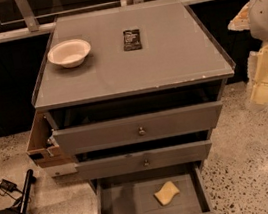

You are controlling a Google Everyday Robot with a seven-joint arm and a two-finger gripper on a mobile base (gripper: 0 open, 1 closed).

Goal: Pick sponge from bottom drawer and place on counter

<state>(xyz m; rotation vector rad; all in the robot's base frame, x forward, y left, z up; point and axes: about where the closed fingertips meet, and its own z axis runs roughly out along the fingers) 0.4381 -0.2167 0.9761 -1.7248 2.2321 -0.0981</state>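
The pale-yellow sponge point(166, 193) lies on the floor of the open bottom drawer point(125, 209), right of centre. The grey counter point(167, 58) is the cabinet top above the three drawers. My gripper point(266, 83) hangs at the right edge of the view, beside the cabinet and higher than the top drawer, well above and to the right of the sponge. It holds nothing that I can see.
A white bowl point(69, 53) and a small dark packet point(132, 39) sit on the counter. The two knobbed drawers point(140, 127) stand slightly pulled out. Cables and a dark bar point(20, 210) lie on the floor at the left.
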